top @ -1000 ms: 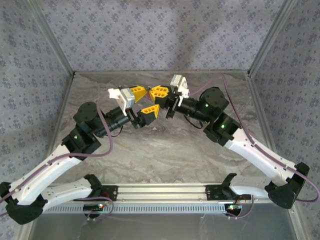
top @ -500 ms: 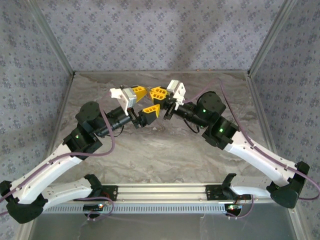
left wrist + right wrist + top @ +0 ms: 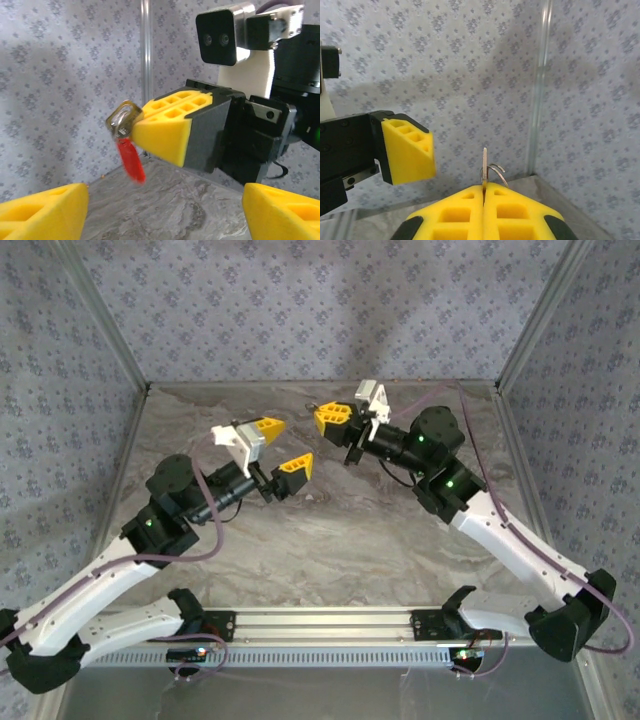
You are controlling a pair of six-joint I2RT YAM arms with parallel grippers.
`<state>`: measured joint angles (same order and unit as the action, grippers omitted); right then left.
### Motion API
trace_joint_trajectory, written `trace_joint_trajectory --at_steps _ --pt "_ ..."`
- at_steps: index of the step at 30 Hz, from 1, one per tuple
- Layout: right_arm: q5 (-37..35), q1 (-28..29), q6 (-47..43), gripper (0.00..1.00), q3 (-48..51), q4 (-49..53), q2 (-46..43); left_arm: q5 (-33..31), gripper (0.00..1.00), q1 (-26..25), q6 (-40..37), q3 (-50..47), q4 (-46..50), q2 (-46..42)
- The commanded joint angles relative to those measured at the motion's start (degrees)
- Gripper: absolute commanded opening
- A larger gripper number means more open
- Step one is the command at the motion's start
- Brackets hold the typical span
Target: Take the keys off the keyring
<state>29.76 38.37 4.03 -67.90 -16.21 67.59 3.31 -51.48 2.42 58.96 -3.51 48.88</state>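
Saw the right gripper [image 3: 333,418] raised over the far middle of the marble-patterned table [image 3: 330,540], yellow fingertips pressed together on the keyring [image 3: 123,123]. Noted a silvery ring [image 3: 493,172] poking out past the tips, with the red tag [image 3: 131,159] dangling below (blurred in the left wrist view). Found the left gripper [image 3: 280,446] just to the left and slightly nearer, fingers spread wide, gripping nothing, apart from the keyring.

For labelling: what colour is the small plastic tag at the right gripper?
Red tag; best in left wrist view.
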Motion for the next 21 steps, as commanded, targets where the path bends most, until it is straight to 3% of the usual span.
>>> trace_joint_trajectory --at_steps 1,5,8,13,16,21 --pt "15.55 -3.6 12.1 0.0 -3.79 -5.53 2.06 -2.3 0.82 0.94 -0.45 -1.21 0.98 -3.9" --pt "27.08 -7.12 24.28 0.0 -7.76 -12.97 7.33 7.22 0.85 7.06 3.79 -1.11 2.37 -6.47" --pt "32.26 -8.51 35.96 0.0 -10.52 -22.0 12.05 18.83 0.85 16.41 10.13 -0.43 0.54 -6.23" --pt "37.98 -9.47 55.27 0.0 -15.71 -39.76 20.17 38.39 0.83 31.3 30.8 -1.97 -17.08 -1.6" --pt "40.44 -9.01 61.27 0.0 -18.49 -44.95 23.06 43.46 0.79 35.11 40.75 -2.37 -28.46 2.53" --pt "42.47 -7.63 62.63 0.0 -19.64 -46.02 23.64 48.84 0.69 35.75 50.87 0.32 -40.22 9.19"
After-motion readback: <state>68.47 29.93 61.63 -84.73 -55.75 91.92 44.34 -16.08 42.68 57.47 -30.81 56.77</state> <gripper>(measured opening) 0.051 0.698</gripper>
